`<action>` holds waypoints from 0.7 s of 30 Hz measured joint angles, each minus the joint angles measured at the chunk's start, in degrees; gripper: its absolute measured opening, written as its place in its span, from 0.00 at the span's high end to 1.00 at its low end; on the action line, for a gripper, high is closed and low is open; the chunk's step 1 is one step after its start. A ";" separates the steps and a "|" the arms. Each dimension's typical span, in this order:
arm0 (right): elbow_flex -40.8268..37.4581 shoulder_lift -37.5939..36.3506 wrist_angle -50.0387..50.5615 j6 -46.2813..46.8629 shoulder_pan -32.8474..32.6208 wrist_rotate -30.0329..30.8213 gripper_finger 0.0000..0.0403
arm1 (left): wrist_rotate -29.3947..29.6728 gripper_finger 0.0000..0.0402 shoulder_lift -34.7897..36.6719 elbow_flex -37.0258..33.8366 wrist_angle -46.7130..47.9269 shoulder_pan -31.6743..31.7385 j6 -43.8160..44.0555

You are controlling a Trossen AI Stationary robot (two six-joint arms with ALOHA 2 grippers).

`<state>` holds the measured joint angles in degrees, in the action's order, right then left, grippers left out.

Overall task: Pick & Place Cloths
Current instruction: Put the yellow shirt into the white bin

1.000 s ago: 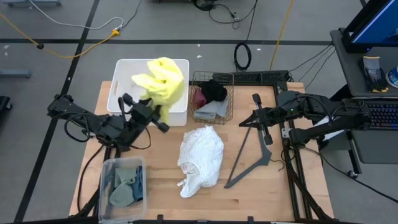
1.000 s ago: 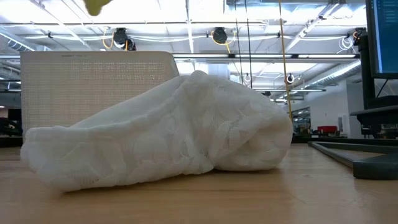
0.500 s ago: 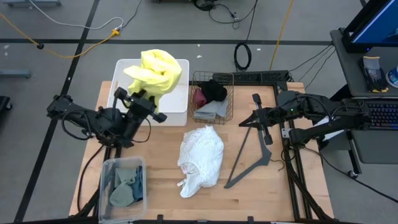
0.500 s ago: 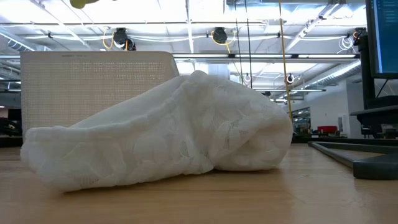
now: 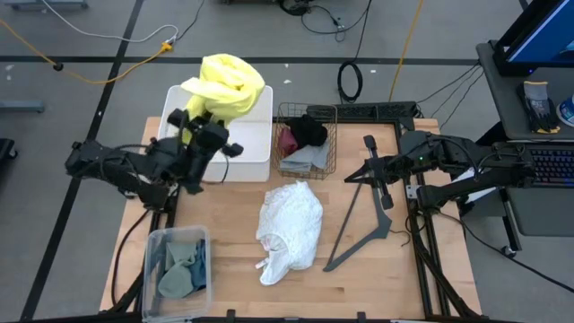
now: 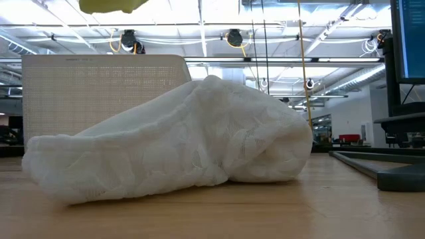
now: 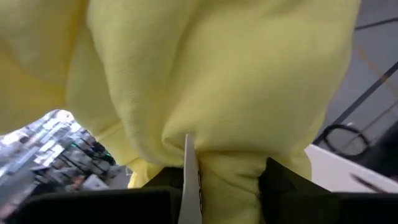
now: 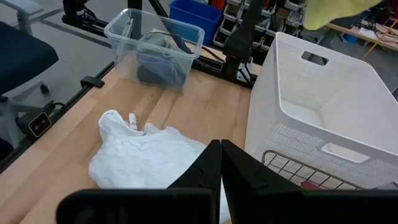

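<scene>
Cloth, yellow: clamped in left tool, above white bin. White cloth unplaced in front of it. Right tool shut, empty.

A yellow cloth is hanging bunched above the white bin's far edge. A crumpled white cloth is lying mid-tabletop. Maroon, black and grey cloths are filling the wire basket; teal and sage cloths are sitting in the clear tub at the near-left corner.

Two black jointed arms, looped black cables; flat dark tool fingers.
</scene>
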<state>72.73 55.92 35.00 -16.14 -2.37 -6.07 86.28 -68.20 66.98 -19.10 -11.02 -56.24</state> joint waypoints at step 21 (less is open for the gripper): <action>-0.02 0.00 -0.01 0.00 0.02 0.26 0.99 | -35.10 0.79 -0.07 0.00 31.85 28.71 17.32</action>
<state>72.71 55.92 35.00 -16.14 -2.35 -5.80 51.18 -68.27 66.98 12.75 17.69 -38.93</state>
